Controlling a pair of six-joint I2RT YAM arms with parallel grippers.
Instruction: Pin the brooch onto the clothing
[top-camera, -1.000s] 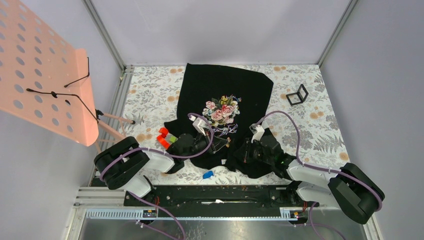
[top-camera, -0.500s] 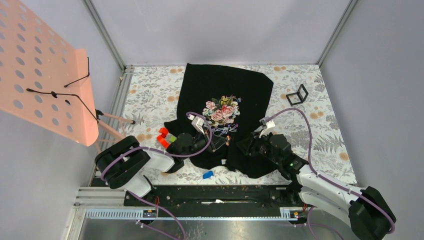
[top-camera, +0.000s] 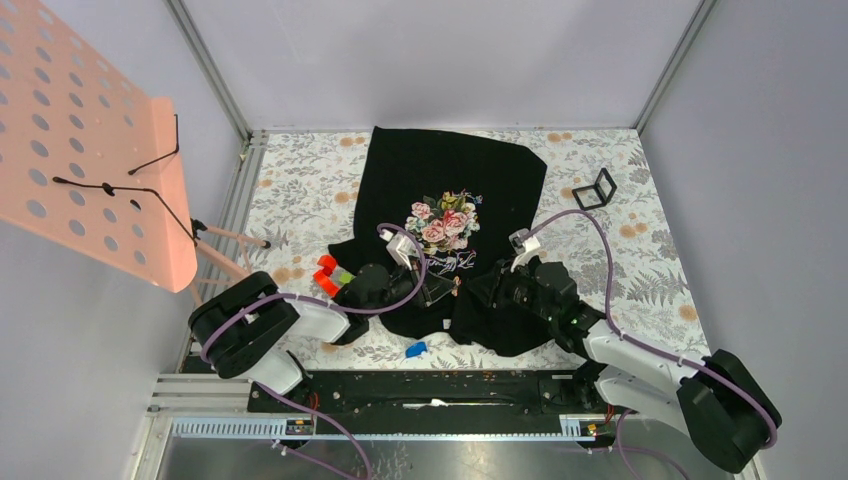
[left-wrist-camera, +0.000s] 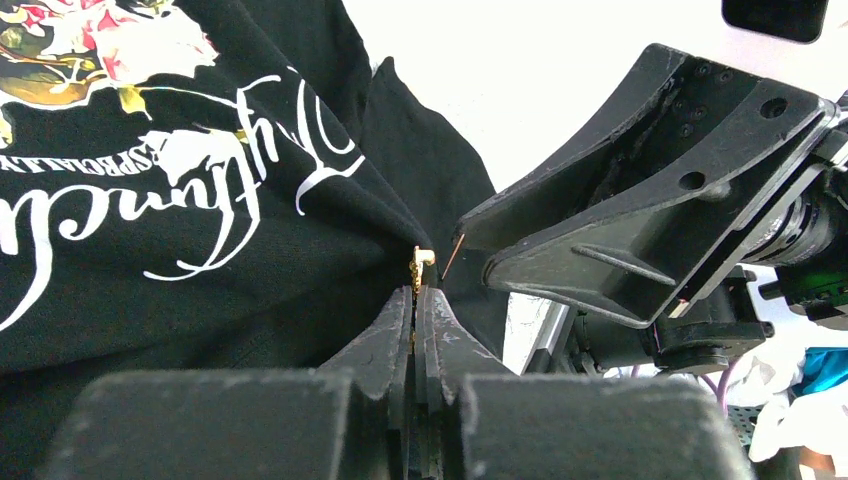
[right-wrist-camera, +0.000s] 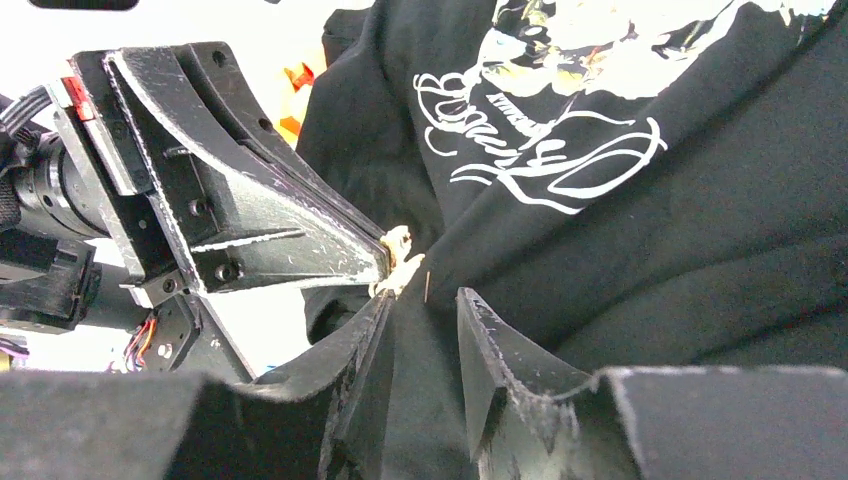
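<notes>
The black T-shirt (top-camera: 455, 175) with pink roses and white script lies spread on the floral table; it also shows in the left wrist view (left-wrist-camera: 150, 250) and the right wrist view (right-wrist-camera: 650, 220). My left gripper (left-wrist-camera: 416, 290) is shut on the tiny golden brooch (left-wrist-camera: 419, 266), held at the shirt's lower hem (top-camera: 456, 286). Its thin pin sticks out to the right. My right gripper (right-wrist-camera: 425, 305) is open, its jaws apart just below the brooch (right-wrist-camera: 397, 262), with black cloth behind them. The two grippers meet tip to tip (top-camera: 478, 290).
Red and green blocks (top-camera: 331, 274) lie left of the shirt by my left arm. A small blue piece (top-camera: 415, 349) lies near the front edge. A black folding stand (top-camera: 595, 189) sits at the back right. A pink perforated board (top-camera: 90, 150) stands at the left.
My right gripper has risen and moved a little toward the back, up to the left gripper's tip. The left gripper has stayed put with the brooch.
</notes>
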